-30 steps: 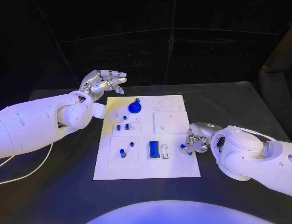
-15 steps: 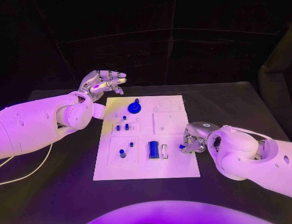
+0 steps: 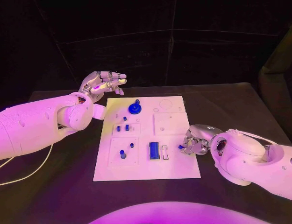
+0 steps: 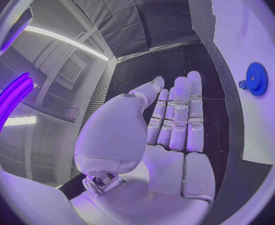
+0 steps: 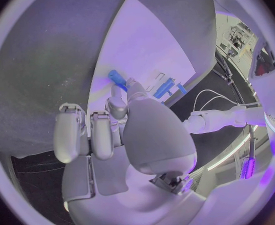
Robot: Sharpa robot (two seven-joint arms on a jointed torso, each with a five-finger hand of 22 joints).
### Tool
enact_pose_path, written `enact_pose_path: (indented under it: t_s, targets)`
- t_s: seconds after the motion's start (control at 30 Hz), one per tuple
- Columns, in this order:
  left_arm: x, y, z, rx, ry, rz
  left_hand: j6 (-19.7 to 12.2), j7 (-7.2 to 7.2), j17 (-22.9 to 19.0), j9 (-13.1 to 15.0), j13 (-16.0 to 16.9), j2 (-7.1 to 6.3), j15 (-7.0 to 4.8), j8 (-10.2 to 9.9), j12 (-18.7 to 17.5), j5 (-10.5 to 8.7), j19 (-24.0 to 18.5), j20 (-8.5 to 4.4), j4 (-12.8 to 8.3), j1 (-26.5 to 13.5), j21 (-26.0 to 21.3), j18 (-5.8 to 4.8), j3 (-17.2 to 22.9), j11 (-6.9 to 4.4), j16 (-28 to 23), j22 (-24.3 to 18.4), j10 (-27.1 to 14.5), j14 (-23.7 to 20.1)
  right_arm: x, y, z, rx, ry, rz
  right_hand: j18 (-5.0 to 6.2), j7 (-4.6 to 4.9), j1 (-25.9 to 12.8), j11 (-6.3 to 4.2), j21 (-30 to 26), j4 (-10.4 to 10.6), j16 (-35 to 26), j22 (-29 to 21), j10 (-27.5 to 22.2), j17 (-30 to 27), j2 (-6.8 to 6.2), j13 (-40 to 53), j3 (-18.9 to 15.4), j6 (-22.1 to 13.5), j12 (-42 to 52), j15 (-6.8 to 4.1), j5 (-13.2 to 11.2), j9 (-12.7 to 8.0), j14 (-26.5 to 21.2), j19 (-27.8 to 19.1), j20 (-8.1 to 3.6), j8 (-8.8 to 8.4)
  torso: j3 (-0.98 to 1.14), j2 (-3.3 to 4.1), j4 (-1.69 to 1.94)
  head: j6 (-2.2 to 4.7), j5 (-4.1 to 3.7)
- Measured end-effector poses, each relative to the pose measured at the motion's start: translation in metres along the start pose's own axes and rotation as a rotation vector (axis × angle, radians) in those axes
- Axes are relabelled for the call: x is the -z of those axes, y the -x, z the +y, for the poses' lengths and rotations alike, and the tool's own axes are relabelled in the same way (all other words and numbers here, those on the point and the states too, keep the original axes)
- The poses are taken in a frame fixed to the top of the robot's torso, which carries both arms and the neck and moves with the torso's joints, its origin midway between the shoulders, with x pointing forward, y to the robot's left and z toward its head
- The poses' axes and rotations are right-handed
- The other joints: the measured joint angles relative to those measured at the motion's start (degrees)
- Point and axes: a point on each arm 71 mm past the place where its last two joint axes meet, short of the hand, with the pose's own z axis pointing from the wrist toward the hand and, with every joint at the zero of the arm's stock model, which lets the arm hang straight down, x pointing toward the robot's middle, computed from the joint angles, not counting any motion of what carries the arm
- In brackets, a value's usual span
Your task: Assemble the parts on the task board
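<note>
The white task board (image 3: 148, 169) lies in the middle of the black table. On it stand a blue gear (image 3: 134, 108), a blue block (image 3: 154, 150) and several small blue pegs (image 3: 123, 153). My right hand (image 3: 197, 142) sits at the board's right edge and pinches a small blue part (image 3: 183, 147) between its thumb and a finger. The right wrist view shows that blue part (image 5: 117, 78) at the fingertips (image 5: 115, 91) over the board (image 5: 156, 50). My left hand (image 3: 103, 82) hovers open beyond the board's far left corner, holding nothing. In the left wrist view the gear (image 4: 256, 78) lies past the outstretched fingers (image 4: 175, 115).
A white cable (image 3: 21, 175) runs over the table under my left arm. Black cloth walls close in behind the table. Bare tabletop lies on both sides of the board and in front of it.
My right hand has stayed at the board's right edge, still pinching the small blue part. The left hand has stayed where it was.
</note>
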Motion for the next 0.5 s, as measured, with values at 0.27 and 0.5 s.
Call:
enact_pose_path:
  t_s: [0.27,0.5]
  targets:
    - [0.0001,-0.0001,0.0001,0.000,0.000,0.000,0.00,0.00,0.00,0.00,0.00,0.00,0.00,0.00,0.00,0.00,0.00,0.00,0.00,0.00,0.00,0.00,0.00,0.00,0.00,0.01,0.00,0.00,0.0054,0.0017,0.0026,-0.174,0.016,-0.015,-0.01,-0.16,-1.66,-0.21,0.24,1.49,0.25,-0.01,0.62,0.00,-1.66,1.02,1.49,1.03,0.88,-0.01,4.13,0.01,0.00,0.00,0.00,-1.03,-0.03,0.06,0.02,0.03,0.29]
    - [0.0004,0.0000,0.0001,0.000,0.001,0.000,0.00,0.00,0.01,0.00,0.00,0.00,0.00,0.00,0.00,0.00,0.00,0.00,0.00,0.00,0.00,0.00,0.00,0.00,0.00,0.01,0.00,0.00,0.0047,0.0001,0.0085,-0.259,0.021,0.001,0.00,-0.15,-1.88,-0.21,0.24,1.65,0.24,-0.01,0.62,0.00,-1.88,1.19,1.65,1.03,1.13,-0.01,4.40,0.01,0.00,0.00,0.00,-1.03,-0.04,0.08,0.00,-0.20,0.57]
